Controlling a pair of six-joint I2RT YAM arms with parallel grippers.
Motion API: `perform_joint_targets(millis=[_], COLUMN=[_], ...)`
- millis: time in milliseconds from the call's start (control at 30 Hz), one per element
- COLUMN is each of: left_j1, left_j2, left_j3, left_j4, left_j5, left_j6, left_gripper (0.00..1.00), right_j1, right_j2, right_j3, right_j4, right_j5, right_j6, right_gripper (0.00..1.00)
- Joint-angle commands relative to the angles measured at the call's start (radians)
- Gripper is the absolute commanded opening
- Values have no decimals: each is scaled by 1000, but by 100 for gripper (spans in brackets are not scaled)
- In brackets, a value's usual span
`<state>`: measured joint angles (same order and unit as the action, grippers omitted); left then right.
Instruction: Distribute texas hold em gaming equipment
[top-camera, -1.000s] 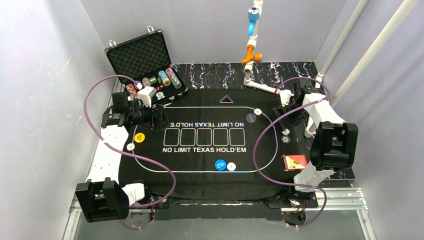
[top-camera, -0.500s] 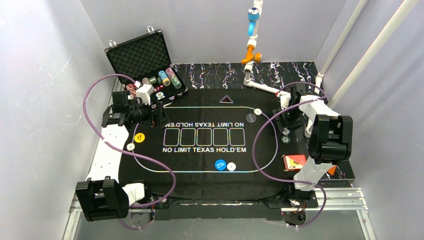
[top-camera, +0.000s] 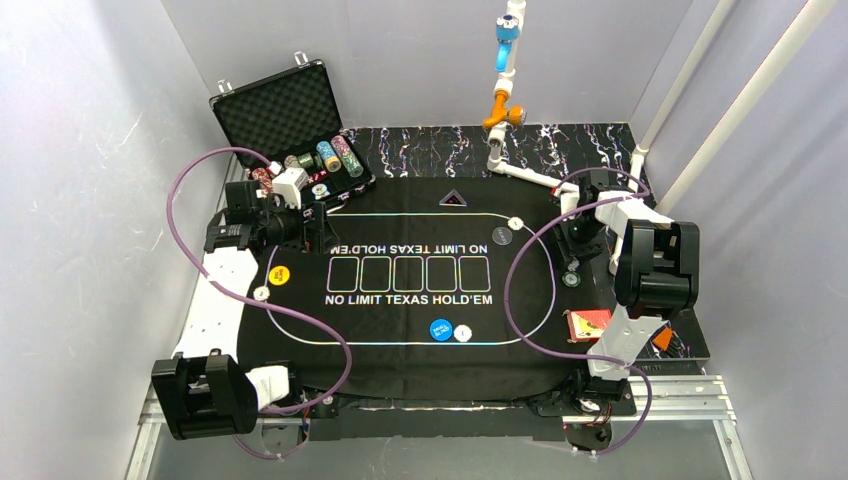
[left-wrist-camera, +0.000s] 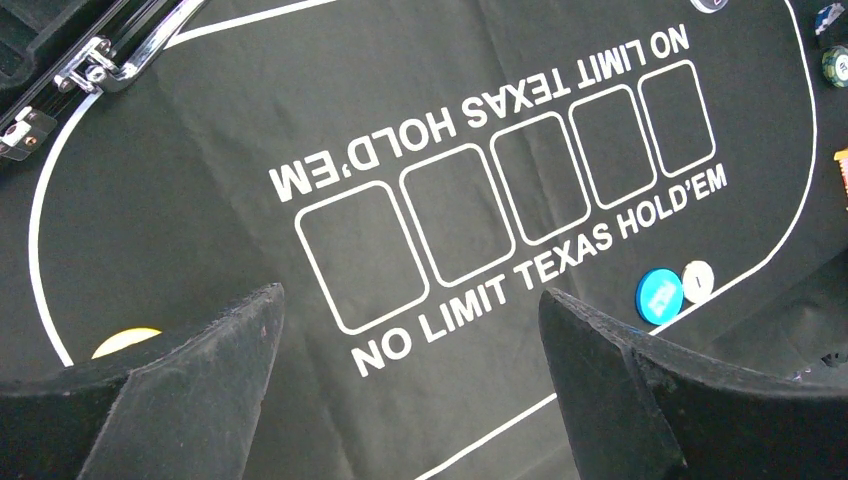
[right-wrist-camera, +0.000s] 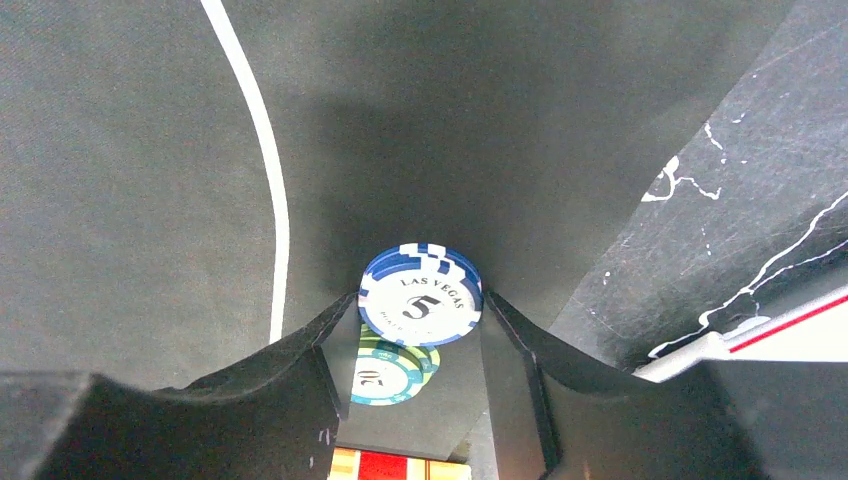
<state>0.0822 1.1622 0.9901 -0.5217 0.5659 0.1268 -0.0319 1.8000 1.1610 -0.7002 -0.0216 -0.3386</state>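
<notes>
Overhead view of a black mat (top-camera: 400, 350) printed "NO LIMIT TEXAS HOLD'EM" twice, with five card outlines in a row. It lies on a marbled black table (top-camera: 440, 140). Two robot arms reach over it from the near edge.

Right pincer (right-wrist-camera: 420, 310): about half open, its two fingertips against opposite edges of a stack of blue chips (right-wrist-camera: 420, 290). The stack lies at the mat's right edge. It is blue with white stripes round the rim and a white centre reading "LAS VEGAS 5". A stack of green chips (right-wrist-camera: 393, 372), also striped, lies just on the near side of it. One deck (top-camera: 588, 323), red-backed, sits at the near right, nearer than both stacks.

Left pincer (left-wrist-camera: 410, 295): spread wide, holding nothing, hanging above the mat's far left. It is beside an open black case (top-camera: 275, 110). Rows of striped chips (top-camera: 330, 156) stand on edge in the case, too small to count.

Five buttons lie on the mat:
- One yellow button (top-camera: 281, 273) at the left.
- One blue button (top-camera: 441, 329) at the near edge, about centre.
- Three white buttons (top-camera: 463, 332): one just beside the blue, one just near-left of the yellow, one at the far right.

One dark disc (top-camera: 502, 237) lies just beside that last white one.
</notes>
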Motion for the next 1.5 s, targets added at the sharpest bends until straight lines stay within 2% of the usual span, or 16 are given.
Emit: perform_joint_targets(millis=[0, 133, 467, 533, 700, 833, 1467], left_j1=[1, 1, 1, 1, 2, 1, 1], left_j2=[13, 20, 33, 33, 29, 28, 34], left_j3=[7, 10, 10, 10, 10, 8, 12], left_j4=[6, 11, 15, 16, 15, 16, 13], left_j5=[14, 17, 20, 20, 22, 25, 21], left_j6=[-6, -10, -14, -14, -15, -18, -16], left_gripper=[98, 98, 98, 98, 98, 98, 98], right_j1=[-3, -2, 19, 20, 21, 22, 29], right_j2=[34, 45, 37, 35, 16, 0, -11], right_j3=[16, 43, 69, 64, 57, 61, 94], right_j4=[10, 5, -10, -11, -12, -10, -6], right_j5=[-58, -81, -121, -114, -73, -62, -51], right_j6=[15, 15, -5, -12, -20, -23, -19], right_gripper=[53, 48, 47, 52, 70, 74, 54])
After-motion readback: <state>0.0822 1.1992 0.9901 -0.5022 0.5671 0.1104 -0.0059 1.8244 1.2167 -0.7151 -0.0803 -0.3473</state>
